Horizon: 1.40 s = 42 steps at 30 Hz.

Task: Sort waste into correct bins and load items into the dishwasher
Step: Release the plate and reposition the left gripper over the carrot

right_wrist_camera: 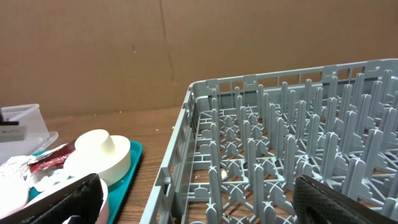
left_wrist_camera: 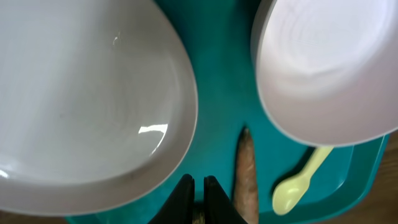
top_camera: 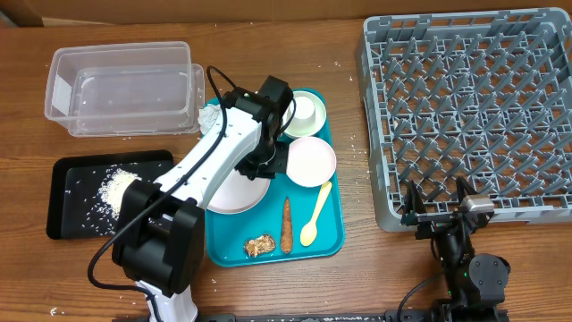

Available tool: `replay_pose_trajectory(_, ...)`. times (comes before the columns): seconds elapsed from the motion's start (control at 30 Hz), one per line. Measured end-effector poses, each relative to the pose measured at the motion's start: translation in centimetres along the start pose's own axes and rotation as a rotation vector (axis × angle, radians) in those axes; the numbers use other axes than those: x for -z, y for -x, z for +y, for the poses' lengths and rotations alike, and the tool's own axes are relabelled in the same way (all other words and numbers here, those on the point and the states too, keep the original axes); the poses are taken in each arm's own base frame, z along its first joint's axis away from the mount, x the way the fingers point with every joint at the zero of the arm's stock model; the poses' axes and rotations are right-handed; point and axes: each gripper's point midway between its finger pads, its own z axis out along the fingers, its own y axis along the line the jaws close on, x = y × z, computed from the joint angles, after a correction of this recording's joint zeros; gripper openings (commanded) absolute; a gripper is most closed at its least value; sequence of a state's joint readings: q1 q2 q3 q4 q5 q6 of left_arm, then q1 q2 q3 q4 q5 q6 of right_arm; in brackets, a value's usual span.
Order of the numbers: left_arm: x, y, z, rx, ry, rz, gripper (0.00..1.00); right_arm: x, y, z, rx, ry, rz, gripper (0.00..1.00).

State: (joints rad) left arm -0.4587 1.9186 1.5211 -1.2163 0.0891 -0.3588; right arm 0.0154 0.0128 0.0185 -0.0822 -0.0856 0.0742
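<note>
My left gripper (top_camera: 258, 166) hovers over the teal tray, between the pale plate (top_camera: 234, 191) and a whitish bowl (top_camera: 311, 162). In the left wrist view its fingers (left_wrist_camera: 184, 191) stand almost together with only a thin slit and nothing held. There the plate (left_wrist_camera: 87, 93) lies left, the bowl (left_wrist_camera: 329, 68) right, and the orange stick (left_wrist_camera: 247, 177) and yellow spoon (left_wrist_camera: 298, 185) just right of the fingers. A brown chunk (top_camera: 260, 244) sits near the tray's front. My right gripper (top_camera: 438, 211) stands wide open at the grey dish rack's (top_camera: 474, 107) front edge. A red wrapper (right_wrist_camera: 53, 155) and a crumpled napkin (right_wrist_camera: 15, 171) show in the right wrist view.
The clear tub (top_camera: 121, 85) stands at the back left. The black tray (top_camera: 76, 201) in front of it holds white rice crumbs (top_camera: 114, 188). Another whitish bowl (top_camera: 304, 114) sits at the back of the teal tray (top_camera: 332, 234). My left arm reaches across the plate.
</note>
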Motion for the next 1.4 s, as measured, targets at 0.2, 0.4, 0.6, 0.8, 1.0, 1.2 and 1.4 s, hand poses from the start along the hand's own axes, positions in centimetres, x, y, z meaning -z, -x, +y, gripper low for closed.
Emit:
replay_pose_trajectory(0.2, 2.0, -1.9, 0.3, 0.004, 0.017, 0.082, 0.18, 0.0, 0.0, 0.0, 0.000, 0.000, 0.000, 1.00)
replay_pose_trajectory(0.4, 2.3, -4.7, 0.4, -0.023, 0.084, 0.171, 0.23, 0.0, 0.0, 0.0, 0.000, 0.000, 0.000, 1.00)
replay_pose_trajectory(0.6, 1.9, -3.5, 2.7, 0.042, 0.224, 0.101, 0.04, 0.0, 0.0, 0.0, 0.000, 0.000, 0.000, 1.00)
replay_pose_trajectory(0.8, -0.1, 0.0, 4.2, 0.088, 0.224, -0.031, 0.04, 0.0, 0.0, 0.0, 0.000, 0.000, 0.000, 1.00)
replay_pose_trajectory(1.0, -2.8, 0.3, 3.9, 0.086, 0.171, -0.047, 0.04, 0.0, 0.0, 0.0, 0.000, 0.000, 0.000, 1.00)
replay_pose_trajectory(1.2, -5.4, -0.5, 3.2, 0.044, 0.104, -0.027, 0.04, 0.0, 0.0, 0.0, 0.000, 0.000, 0.000, 1.00)
replay_pose_trajectory(1.4, -6.1, 0.3, 2.4, -0.015, 0.061, -0.065, 0.04, 0.0, 0.0, 0.0, 0.000, 0.000, 0.000, 1.00)
